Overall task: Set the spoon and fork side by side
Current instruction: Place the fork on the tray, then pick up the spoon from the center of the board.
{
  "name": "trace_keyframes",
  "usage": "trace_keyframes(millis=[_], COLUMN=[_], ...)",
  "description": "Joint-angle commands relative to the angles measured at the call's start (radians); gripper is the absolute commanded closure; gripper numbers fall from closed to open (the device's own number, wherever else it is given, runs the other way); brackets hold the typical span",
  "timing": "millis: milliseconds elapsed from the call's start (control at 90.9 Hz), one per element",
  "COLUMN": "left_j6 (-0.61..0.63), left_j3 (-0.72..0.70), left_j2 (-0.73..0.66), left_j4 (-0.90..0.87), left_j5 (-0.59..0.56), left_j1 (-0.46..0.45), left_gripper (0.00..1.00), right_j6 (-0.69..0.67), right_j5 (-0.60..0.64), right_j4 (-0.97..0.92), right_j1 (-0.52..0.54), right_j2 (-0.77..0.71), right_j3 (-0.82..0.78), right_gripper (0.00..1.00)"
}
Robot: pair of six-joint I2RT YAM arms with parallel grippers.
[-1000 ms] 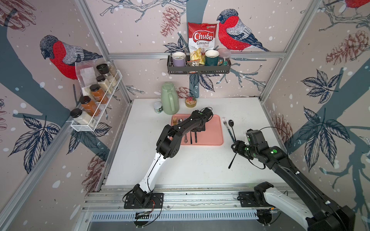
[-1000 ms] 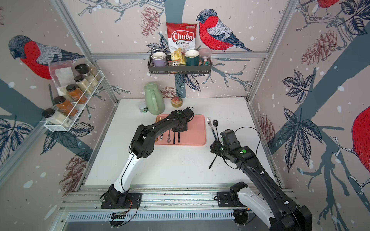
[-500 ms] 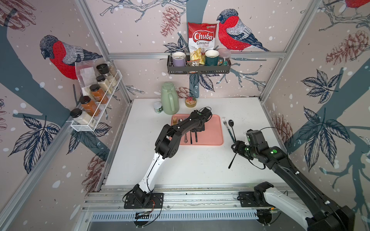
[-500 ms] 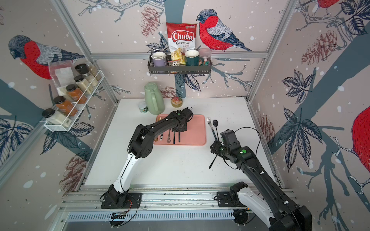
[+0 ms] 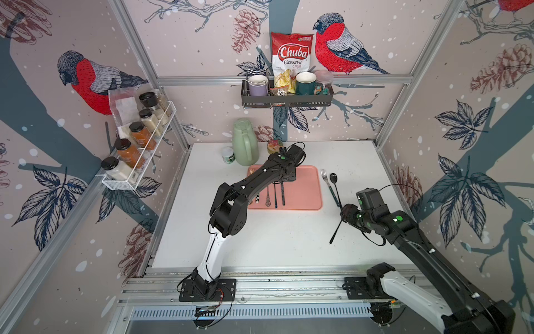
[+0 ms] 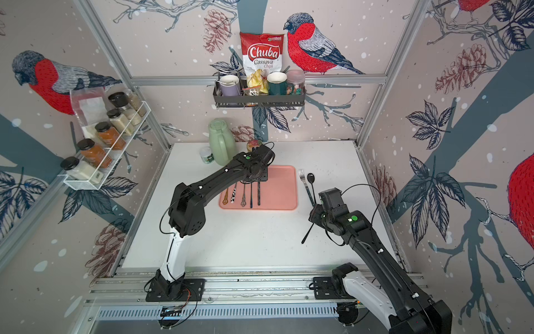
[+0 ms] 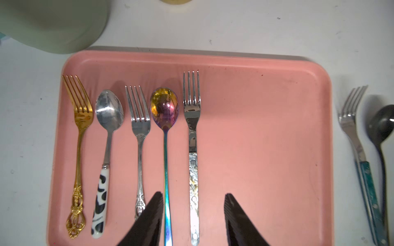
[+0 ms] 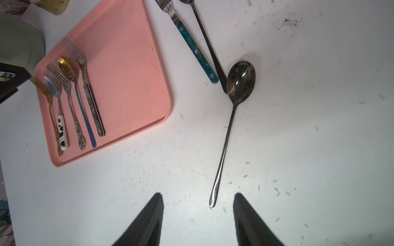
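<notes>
Over the white tabletop (image 5: 274,237), both top views: a flat coral-pink plastic tray (image 5: 306,188) carries a row of cutlery, and the left pincer (image 5: 286,177) hangs above that row, jaws hidden under its wrist. Off the tray to its right lies a long dark polished steel spoon (image 5: 335,232), bowl end masked by the right pincer (image 5: 345,214); right arm nearer. Left wrist view: left pincer released, jaws apart and empty, straddling the handles of a rainbow-tinted steel spoon (image 7: 165,106) and a silver fork with mottled grey handle (image 7: 193,170), which lie parallel, just beside each other on the tray. Right wrist view: right pincer released, empty; the dark spoon's handle tip lies just ahead between the jaws, long axis running away, glossy bowl face up at the far end, against a black spoon's (image 8: 204,38) handle. Handle grasp looks likely next.
</notes>
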Motion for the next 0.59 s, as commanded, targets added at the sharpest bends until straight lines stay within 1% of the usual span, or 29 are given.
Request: trace_keyframes(millis=[0,121,209,297,440,517,583], left_j6=[0.043,0.082,0.099,0.119,0.148,0.154,0.159], left_j3=[-0.043,-0.157,-0.268,-0.392,-0.611,-0.737,-0.862], left_j2=[-0.077,-0.188,-0.291,-0.398,-0.577,-0.67,-0.769], left_j4=[-0.021,0.03,0.088,0.141,0.262,0.339,0.424], left_j5=[-0.003,0.024,0.029,0.016,0.02,0.052,0.087], left_j1=[-0.008,-0.014,-0.015,-0.014,0.001,0.026,0.056], left_gripper=[0.52,0.53,0.59,0.6,0.54,0.52,0.47], right_j6=[0.008,0.037,0.057,0.068,0.092,0.112,0.13], right_j5=[0.045,0.06,0.097,0.126,0.153,0.162,0.179], right_j4=[-0.048,-0.036,-0.043,-0.056,-0.036,-0.015,0.02], right_j1=[0.007,0.013,0.032,0.052,0.078,0.082,0.084], right_j2=[0.019,0.027,0.049,0.084,0.114,0.121,0.122], right_j3=[-0.006,-0.026,-0.025,-0.019,-0.03,-0.042,-0.058], right_gripper=[0.46,0.46,0.46,0.46,0.46,0.46,0.46])
